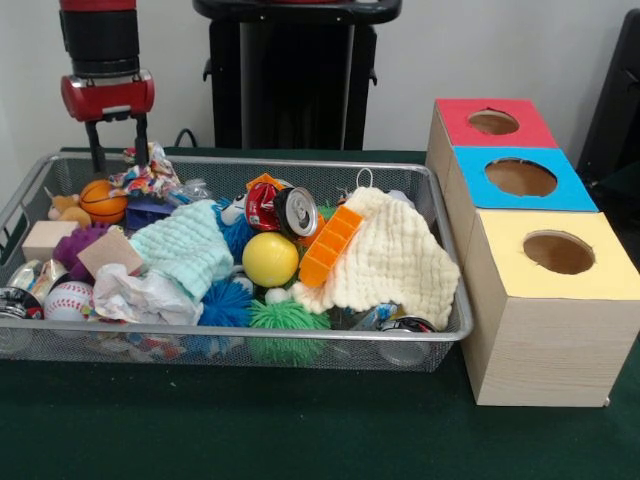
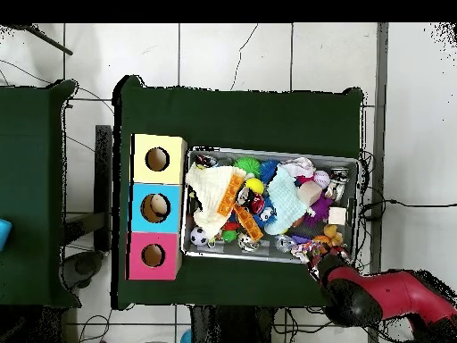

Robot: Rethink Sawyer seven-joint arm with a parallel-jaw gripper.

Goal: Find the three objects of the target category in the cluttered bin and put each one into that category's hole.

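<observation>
Nearest the front camera: dark green table (image 1: 300, 440). On it sits the bin (image 1: 250, 350), a wire basket packed w/ clutter. At its near left a crumpled white bag (image 1: 145, 298) lies beside a baseball (image 1: 68, 298), touching a mint cloth (image 1: 185, 250). Mid-bin: yellow ball (image 1: 270, 260), orange block (image 1: 330, 245), soda can (image 1: 290, 210), cream cloth (image 1: 395, 260). At the far left corner a polka-dot bag (image 1: 145, 178) sits by a mini basketball (image 1: 102, 200).

Right of the bin, just beside it, stands a row of 3 boxes. The yellow-topped one is nearest, its hole (image 1: 558, 252) dark and apparently empty.

The gripper (image 1: 117, 145) hangs above the bin's far left corner, at the polka-dot bag. Fingers point down, spread apart, part of the bag between them.

Progress, as a judgement: seemingly nothing delivered yet. 2 bags are visible in the bin; a 3rd isn't visible, maybe buried. All picks remain.

Behind: black pedestal, pale wall. Overhead shows a white tiled floor w/ cables.
</observation>
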